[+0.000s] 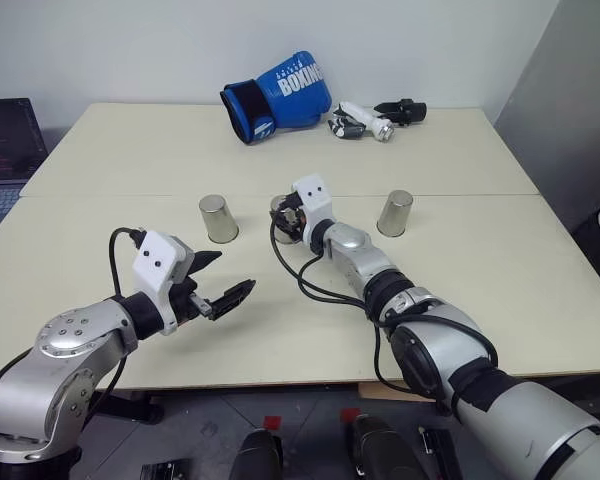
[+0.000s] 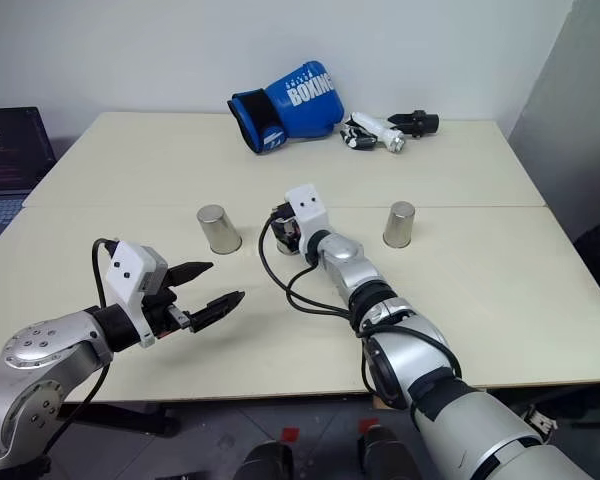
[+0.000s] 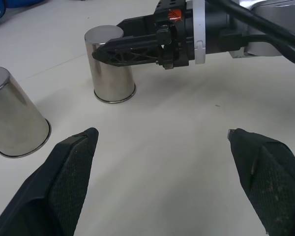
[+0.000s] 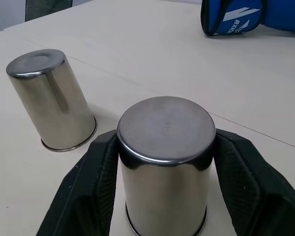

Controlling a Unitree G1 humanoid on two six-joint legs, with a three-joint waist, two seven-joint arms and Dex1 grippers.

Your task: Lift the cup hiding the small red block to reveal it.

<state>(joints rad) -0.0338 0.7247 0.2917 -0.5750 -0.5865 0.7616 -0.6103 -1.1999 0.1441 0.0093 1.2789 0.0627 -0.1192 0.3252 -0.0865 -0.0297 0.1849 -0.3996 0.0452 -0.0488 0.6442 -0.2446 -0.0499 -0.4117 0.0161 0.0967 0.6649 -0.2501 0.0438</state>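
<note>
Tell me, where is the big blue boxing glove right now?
The big blue boxing glove lies at the far edge of the cream table, beyond the three upside-down shiny silver metal cups, beside a small white and black gadget.

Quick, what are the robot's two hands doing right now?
Left gripper: open, holding nothing.
Right gripper: shut on the middle cup, which stands upside down on the table.

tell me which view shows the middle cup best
The right wrist view: the middle cup stands upside down, close up between the right gripper's fingers. The left wrist view shows it side-on; in the eye views the gripper mostly hides it.
</note>
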